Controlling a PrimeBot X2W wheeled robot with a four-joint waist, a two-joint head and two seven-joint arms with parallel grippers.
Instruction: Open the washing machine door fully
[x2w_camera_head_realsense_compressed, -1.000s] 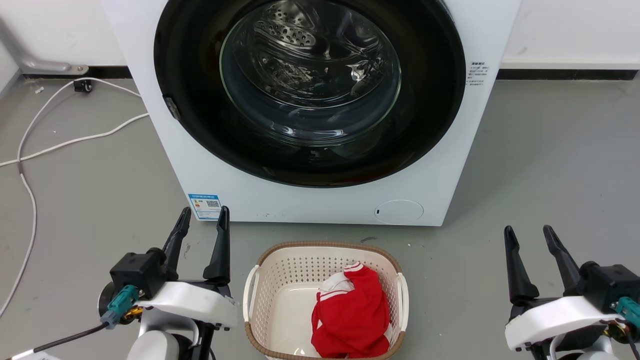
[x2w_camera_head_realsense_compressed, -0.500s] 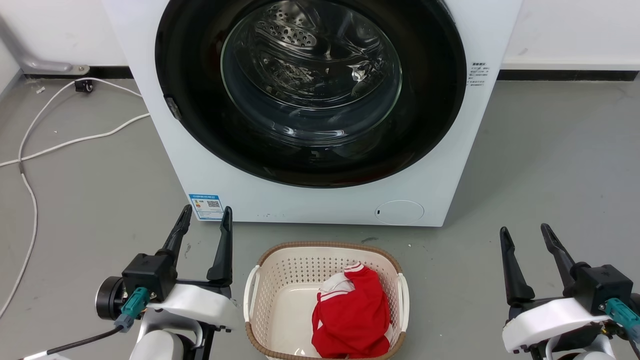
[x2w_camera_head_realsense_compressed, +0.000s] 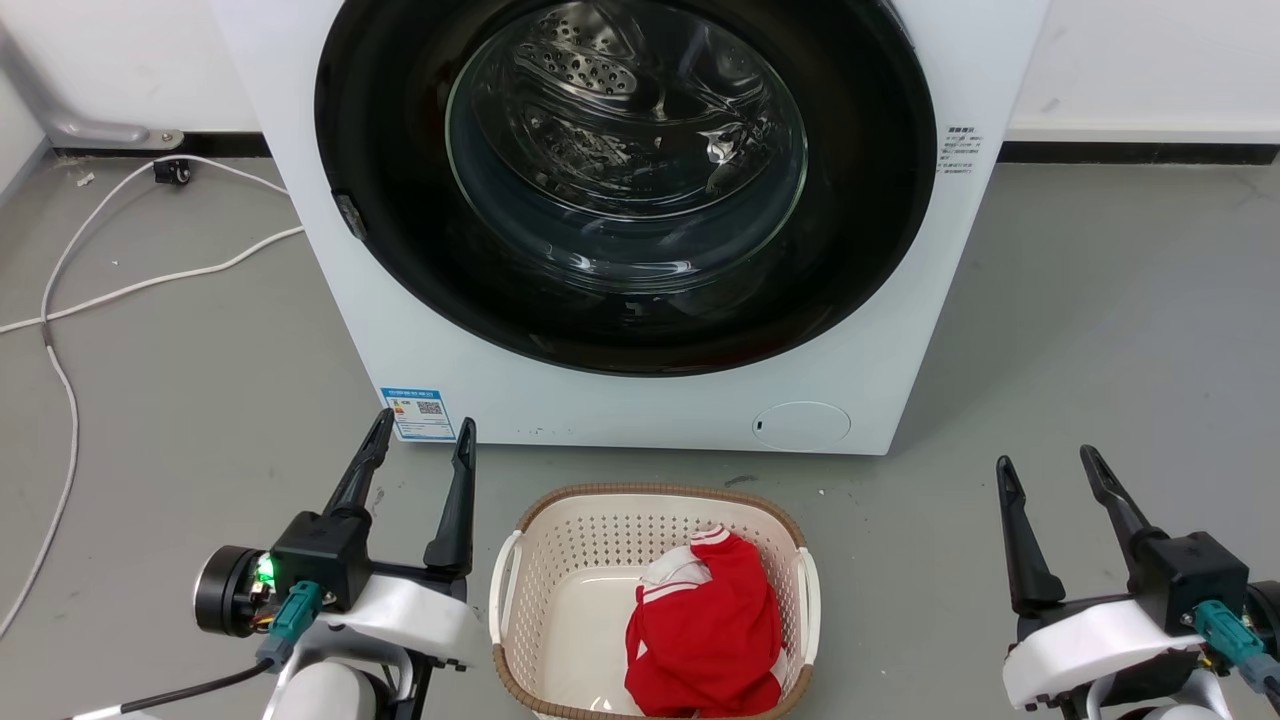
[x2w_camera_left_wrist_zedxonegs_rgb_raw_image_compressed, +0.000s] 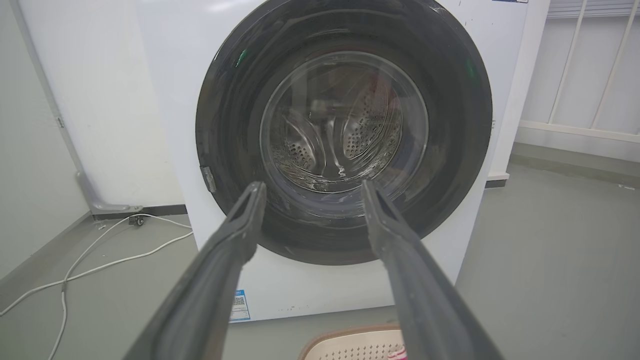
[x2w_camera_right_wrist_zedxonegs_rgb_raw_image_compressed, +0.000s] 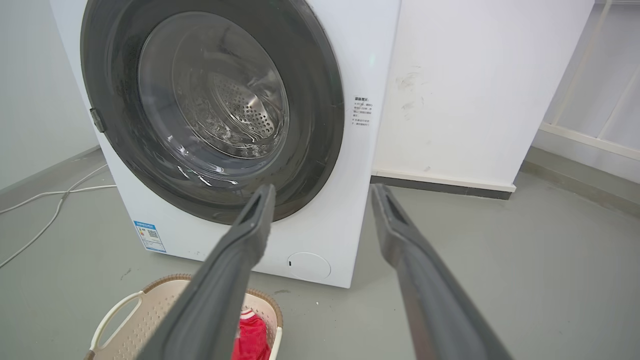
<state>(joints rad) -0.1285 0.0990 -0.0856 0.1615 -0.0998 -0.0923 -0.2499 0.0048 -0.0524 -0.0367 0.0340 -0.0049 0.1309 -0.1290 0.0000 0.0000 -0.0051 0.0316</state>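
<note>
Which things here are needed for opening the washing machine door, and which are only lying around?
For the job: door, left gripper, right gripper, both open.
Just lying about: basket, red garment in it, white cable on floor.

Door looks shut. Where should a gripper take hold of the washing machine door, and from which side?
The washing machine door lies flush, its disc smooth and glossy: no grip on the face. A small grey tab on its rim at the robot's left alone stands proud; probably pinch that with the open left gripper, from the left. Handle or hinge, I cannot tell.
</note>
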